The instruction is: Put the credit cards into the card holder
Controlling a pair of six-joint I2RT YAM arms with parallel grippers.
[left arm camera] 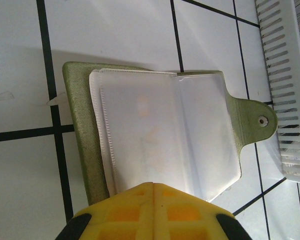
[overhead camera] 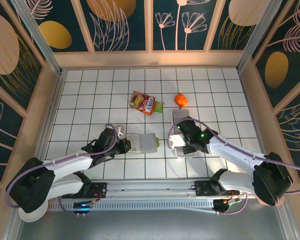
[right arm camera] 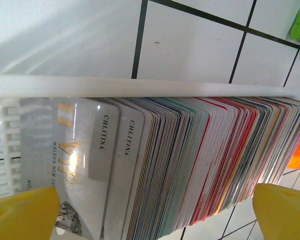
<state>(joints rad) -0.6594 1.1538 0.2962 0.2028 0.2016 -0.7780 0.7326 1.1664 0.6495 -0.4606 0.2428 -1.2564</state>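
Observation:
The card holder (left arm camera: 160,135) lies open on the tiles, olive-green with clear pale sleeves and a snap tab on its right; in the top view the card holder (overhead camera: 143,142) sits left of centre. My left gripper (left arm camera: 154,186) is shut, its yellow tips resting at the near edge of the sleeves, nothing between them. In the top view the left gripper (overhead camera: 125,146) touches the holder's left side. The credit cards (right arm camera: 190,160) stand packed on edge in a white slotted tray (right arm camera: 90,86). My right gripper (right arm camera: 155,195) is open wide, one yellow finger on each side of the stack.
A red and green snack packet (overhead camera: 145,102) and a small orange object (overhead camera: 180,99) lie behind the tray (overhead camera: 179,116). The tray's slotted edge (left arm camera: 285,75) lies just right of the holder. Wooden walls enclose the tiled floor on three sides.

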